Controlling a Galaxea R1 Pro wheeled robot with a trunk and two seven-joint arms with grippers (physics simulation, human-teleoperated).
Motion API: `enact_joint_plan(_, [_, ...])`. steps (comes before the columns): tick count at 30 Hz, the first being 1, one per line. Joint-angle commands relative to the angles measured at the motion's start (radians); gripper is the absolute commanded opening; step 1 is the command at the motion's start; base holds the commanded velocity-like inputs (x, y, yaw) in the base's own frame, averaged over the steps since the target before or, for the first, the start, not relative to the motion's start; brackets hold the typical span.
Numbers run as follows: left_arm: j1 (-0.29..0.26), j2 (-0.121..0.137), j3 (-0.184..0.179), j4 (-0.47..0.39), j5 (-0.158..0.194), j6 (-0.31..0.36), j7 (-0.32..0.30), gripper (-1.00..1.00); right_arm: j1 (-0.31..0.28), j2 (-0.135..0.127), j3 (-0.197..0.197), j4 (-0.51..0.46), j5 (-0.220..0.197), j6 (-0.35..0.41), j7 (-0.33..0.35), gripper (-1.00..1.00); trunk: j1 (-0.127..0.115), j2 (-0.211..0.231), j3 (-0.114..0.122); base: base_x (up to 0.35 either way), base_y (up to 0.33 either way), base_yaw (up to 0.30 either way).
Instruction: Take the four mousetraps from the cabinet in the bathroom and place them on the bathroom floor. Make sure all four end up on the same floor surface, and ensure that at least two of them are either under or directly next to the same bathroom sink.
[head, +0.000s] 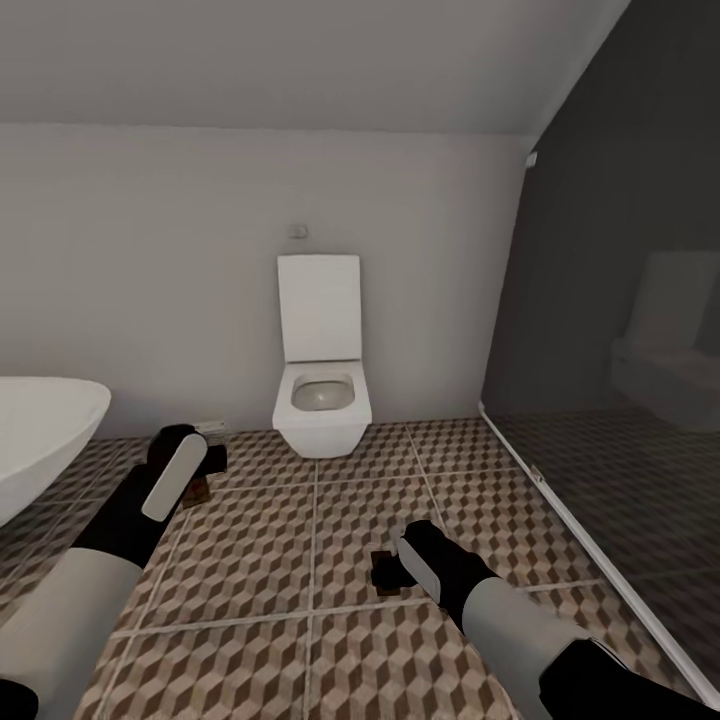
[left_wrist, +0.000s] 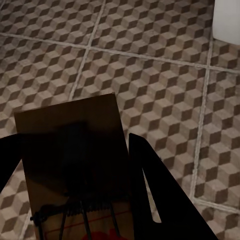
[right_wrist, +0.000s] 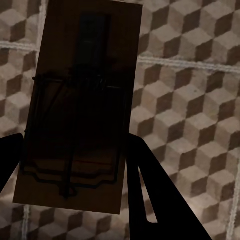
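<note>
The bathroom floor (head: 330, 590) spreads out below both arms, toilet (head: 322, 385) ahead. The left tool (left_wrist: 75, 165) grips one mousetrap (left_wrist: 75, 150) held above the tiles; the right tool (right_wrist: 75, 165) clenches another mousetrap (right_wrist: 82, 100). These light, stiff boards seem best pinched by their long edges, clear of the sprung wire.

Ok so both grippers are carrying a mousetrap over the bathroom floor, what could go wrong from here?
1. The left gripper holds its mousetrap above the tiled floor; released from height, it might bounce or flip.
2. The right gripper's mousetrap hangs mid-floor near the toilet, well away from the sink; dropped here, it likely wouldn't count as next to it.
</note>
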Motion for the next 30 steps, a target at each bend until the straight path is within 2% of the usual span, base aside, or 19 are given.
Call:
enact_joint_plan(1, [0.000,0.001,-0.003,-0.002,0.006,0.004,0.010,-1.00,-0.001,0.000,0.004,-0.001,-0.011,0.002,-0.008,-1.00,0.000,-0.001,-0.005,0.000,0.000,0.000])
enact_joint_plan(10, [0.002,0.001,-0.003,-0.007,0.006,0.004,0.010,-1.00,-0.001,0.000,0.004,-0.001,-0.011,0.001,-0.008,-1.00,0.004,-0.003,-0.040,0.000,0.000,0.000])
enact_joint_plan(24, [0.002,0.001,-0.003,-0.008,0.006,0.012,0.010,-1.00,-0.001,0.000,0.004,-0.001,-0.011,0.001,-0.008,-1.00,0.004,-0.003,-0.040,0.003,0.000,0.000])
enact_joint_plan(30, [0.002,0.001,-0.003,-0.008,0.006,0.020,0.010,-1.00,-0.001,0.000,0.004,-0.001,-0.012,0.000,-0.008,-1.00,0.004,-0.003,-0.040,0.156,0.066,0.000])
